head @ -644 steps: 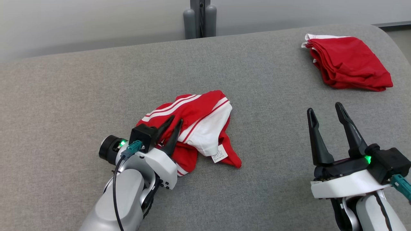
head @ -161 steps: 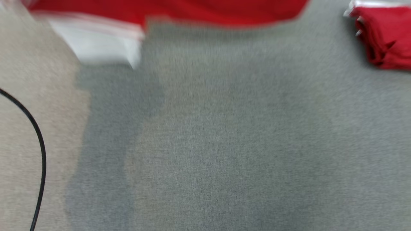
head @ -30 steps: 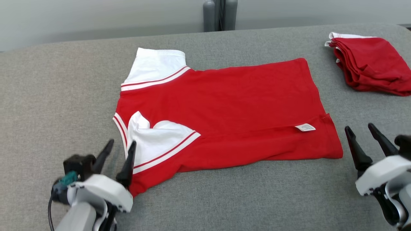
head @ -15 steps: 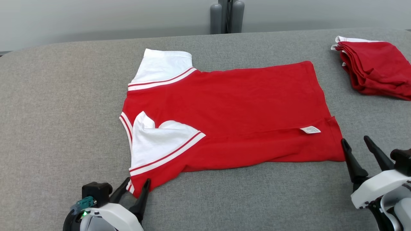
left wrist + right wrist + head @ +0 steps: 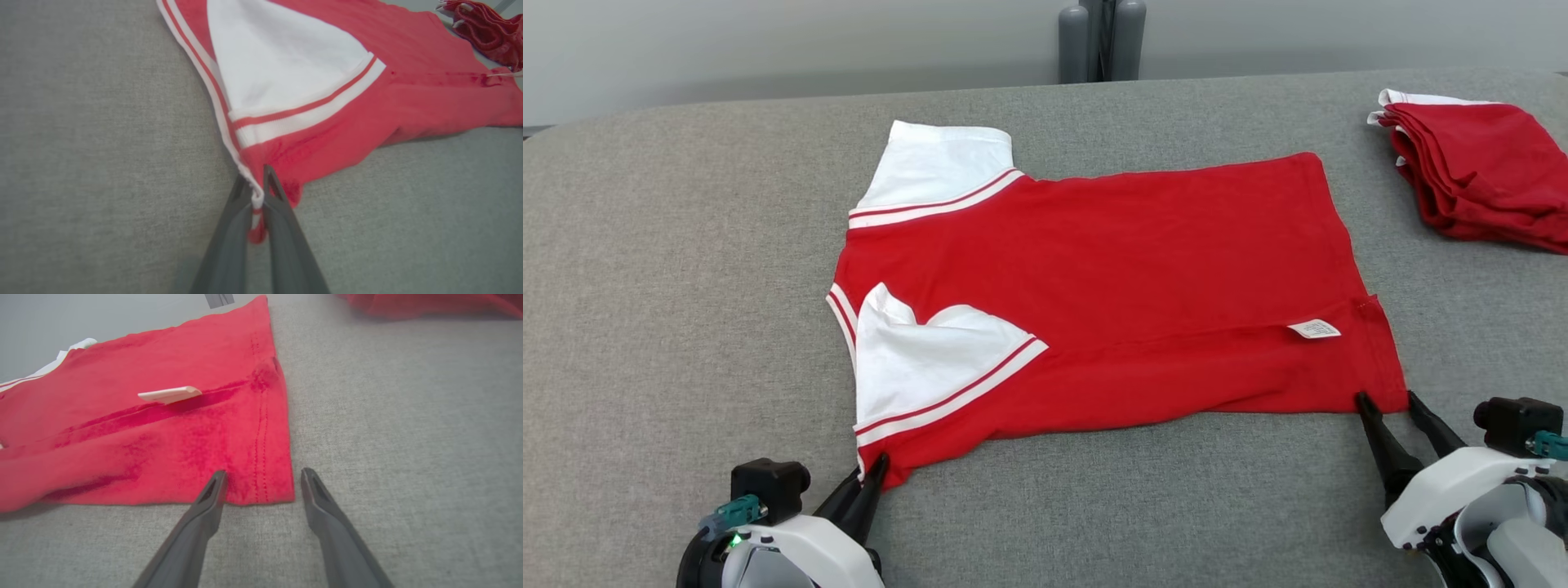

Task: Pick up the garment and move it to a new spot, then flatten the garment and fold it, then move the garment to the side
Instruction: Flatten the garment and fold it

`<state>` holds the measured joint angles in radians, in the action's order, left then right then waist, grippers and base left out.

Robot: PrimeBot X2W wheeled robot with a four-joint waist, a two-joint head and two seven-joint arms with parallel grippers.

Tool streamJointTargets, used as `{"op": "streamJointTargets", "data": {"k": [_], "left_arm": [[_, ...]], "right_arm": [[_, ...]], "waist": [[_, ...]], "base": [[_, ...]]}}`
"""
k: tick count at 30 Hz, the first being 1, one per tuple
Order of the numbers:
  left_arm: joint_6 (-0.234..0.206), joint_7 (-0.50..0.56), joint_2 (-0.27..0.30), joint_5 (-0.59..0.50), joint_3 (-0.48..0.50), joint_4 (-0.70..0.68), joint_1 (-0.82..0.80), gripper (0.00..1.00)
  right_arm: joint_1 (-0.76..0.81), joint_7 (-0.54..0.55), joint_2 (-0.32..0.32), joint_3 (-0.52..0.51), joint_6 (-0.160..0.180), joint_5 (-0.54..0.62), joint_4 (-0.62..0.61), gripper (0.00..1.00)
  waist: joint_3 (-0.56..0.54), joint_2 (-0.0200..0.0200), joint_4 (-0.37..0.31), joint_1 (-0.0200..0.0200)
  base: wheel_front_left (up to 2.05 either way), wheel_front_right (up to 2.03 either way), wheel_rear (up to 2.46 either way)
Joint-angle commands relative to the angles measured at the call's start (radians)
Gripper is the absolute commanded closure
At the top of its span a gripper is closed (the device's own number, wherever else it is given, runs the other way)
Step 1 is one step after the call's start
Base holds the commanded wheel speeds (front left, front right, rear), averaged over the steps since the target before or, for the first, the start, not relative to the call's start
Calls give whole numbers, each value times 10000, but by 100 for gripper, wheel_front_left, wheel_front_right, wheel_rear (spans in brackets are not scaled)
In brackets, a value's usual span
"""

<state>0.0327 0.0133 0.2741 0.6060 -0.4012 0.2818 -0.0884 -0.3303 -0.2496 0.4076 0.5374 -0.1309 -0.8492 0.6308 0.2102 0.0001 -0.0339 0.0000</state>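
1. A shirt [image 5: 1111,302] lies spread on the middle of the table [image 5: 686,245], sleeves left, hem right.
2. A folded pile [image 5: 1478,163] sits far right, well apart.
3. The left gripper [image 5: 876,471] is at its near left corner, the right gripper [image 5: 1387,398] at its near right corner.
4. A post [image 5: 1098,37] stands behind the far edge.

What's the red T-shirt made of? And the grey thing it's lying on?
The red T-shirt looks like soft knit fabric, maybe cotton: matte, limp, with stitched hems. The grey surface under it looks like woven upholstery cloth, with a fine flecked weave.
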Motion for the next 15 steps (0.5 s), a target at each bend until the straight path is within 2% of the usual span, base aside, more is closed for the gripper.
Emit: {"op": "streamJointTargets", "data": {"k": [1, 2, 10, 15], "left_arm": [[-20, 48, 133, 12, 32, -87, 50, 100], [-39, 50, 159, 17, 48, -137, 50, 100], [55, 315, 411, 211, 35, -396, 250, 100], [183, 874, 720, 342, -156, -776, 613, 100]], "right_arm": [[-238, -11, 125, 301, -1, -218, 124, 60], [-304, -28, 189, 457, -1, -303, 177, 100], [-366, -152, 787, 1232, 1, -715, 373, 100], [-55, -166, 1127, 1593, 1, -905, 88, 100]], "waist": [[16, -1, 17, 0], [17, -1, 27, 0], [-70, -1, 76, 0], [-223, -1, 73, 0]], "base": [[0, 0, 0], [0, 0, 0], [0, 0, 0], [0, 0, 0]]}}
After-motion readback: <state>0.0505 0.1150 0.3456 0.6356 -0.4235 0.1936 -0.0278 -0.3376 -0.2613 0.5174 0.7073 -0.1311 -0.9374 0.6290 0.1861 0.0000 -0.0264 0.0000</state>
